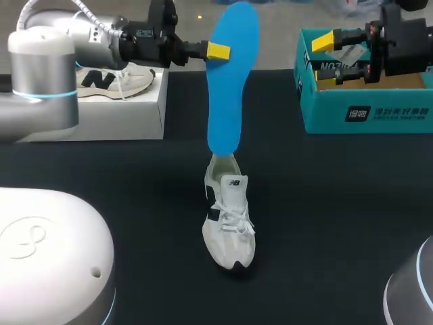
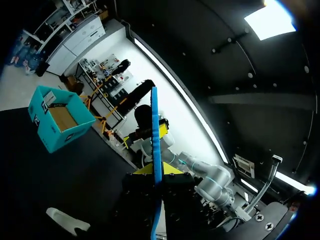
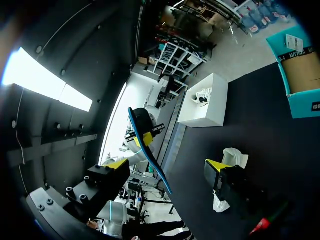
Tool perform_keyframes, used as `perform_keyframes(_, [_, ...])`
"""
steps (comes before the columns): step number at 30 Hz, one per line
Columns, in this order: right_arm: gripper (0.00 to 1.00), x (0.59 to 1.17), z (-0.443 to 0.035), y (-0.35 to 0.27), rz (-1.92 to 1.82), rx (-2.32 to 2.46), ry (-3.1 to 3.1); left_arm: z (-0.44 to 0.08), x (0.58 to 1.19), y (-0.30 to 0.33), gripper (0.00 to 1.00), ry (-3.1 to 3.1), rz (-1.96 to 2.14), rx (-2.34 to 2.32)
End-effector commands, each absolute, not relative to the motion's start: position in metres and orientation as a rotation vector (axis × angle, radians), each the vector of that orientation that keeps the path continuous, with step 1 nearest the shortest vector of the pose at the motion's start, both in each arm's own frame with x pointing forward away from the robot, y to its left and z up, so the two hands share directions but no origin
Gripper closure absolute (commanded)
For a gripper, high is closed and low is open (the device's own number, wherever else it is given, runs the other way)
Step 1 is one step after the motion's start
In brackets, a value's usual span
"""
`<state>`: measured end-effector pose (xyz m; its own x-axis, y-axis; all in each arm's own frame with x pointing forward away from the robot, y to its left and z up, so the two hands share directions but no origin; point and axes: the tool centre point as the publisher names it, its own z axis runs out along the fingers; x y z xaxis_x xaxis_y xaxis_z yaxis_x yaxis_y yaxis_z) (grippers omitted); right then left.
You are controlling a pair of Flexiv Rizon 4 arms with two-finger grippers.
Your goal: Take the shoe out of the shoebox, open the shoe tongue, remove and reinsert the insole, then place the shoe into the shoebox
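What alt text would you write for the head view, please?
The left gripper holds a blue insole upright, its lower end in the air, clear of a white shoe on the black table. The right gripper hangs open over the teal shoebox, far right; a second shoe rests on a white box, far left.

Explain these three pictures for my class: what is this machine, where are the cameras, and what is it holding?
It is a robot with two arms at a black table. One picture looks down from above; the other two come from a camera on each wrist. A white sneaker stands on the table; a teal shoebox sits far right. The left arm's jaws pinch a blue insole upright, its lower end in the air, clear of the sneaker. The right arm's jaws are open by the shoebox.
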<state>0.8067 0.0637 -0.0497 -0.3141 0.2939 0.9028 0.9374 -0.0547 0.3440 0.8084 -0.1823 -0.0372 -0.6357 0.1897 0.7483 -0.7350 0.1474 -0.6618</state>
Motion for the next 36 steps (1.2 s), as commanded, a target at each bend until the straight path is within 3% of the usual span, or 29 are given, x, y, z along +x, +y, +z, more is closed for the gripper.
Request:
perform_keyframes(1, [0.0, 0.808, -0.05, 0.065, -1.393, -1.325, -1.631, -0.037, 0.809, -0.182, 1.0, -1.689, 1.585, 0.53])
perform_keyframes(12, [0.0, 0.808, -0.05, 0.065, -1.393, -1.325, -1.631, -0.04, 0.809, -0.178, 1.0, -1.185, 1.372, 0.794])
perform_keyframes(28, [0.0, 0.808, -0.05, 0.065, -1.393, -1.325, -1.631, -0.04, 0.809, -0.178, 1.0, -1.185, 1.372, 0.794])
perform_keyframes(36, [0.0, 0.808, -0.05, 0.065, -1.393, -1.325, -1.631, -0.062, 0.824, -0.179, 1.0, -1.095, 1.221, 1.086])
